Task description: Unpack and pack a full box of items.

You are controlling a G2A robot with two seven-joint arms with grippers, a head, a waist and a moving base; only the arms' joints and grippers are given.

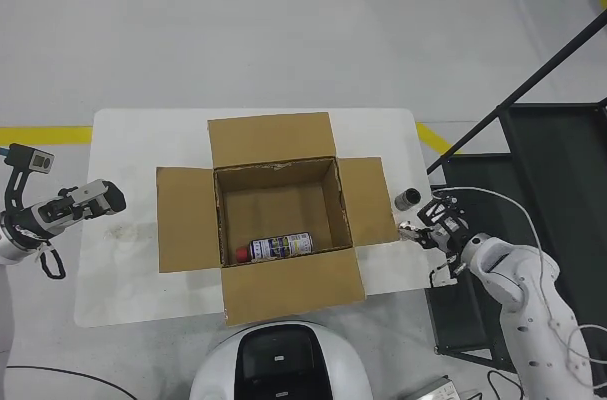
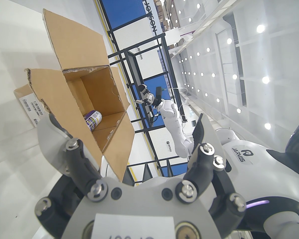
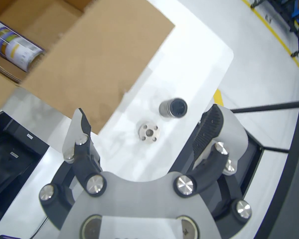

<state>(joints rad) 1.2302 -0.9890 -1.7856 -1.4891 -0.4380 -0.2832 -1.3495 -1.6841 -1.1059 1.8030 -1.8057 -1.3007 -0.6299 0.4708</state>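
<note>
1. A white table (image 1: 133, 200) stands on a grey floor, with a black rack (image 1: 553, 150) at its right side.
2. The left gripper (image 1: 108, 197) hangs off the table's left edge, fingers spread and empty, well apart from the box (image 1: 273, 145).
3. The box sits mid-table with all flaps open. One can (image 1: 280, 246) lies on its side inside, against the near wall.
4. Unpacking looks nearly finished. To lift the can, come straight down between the flaps and close across its round body, not its ends.
5. Right of the box, a dark cylinder (image 1: 407, 198) and a metal disc (image 3: 148, 132) rest on the table.
6. The right gripper (image 1: 420, 228) hovers above them, spread and empty; rise clear of the right flap before going in.
</note>
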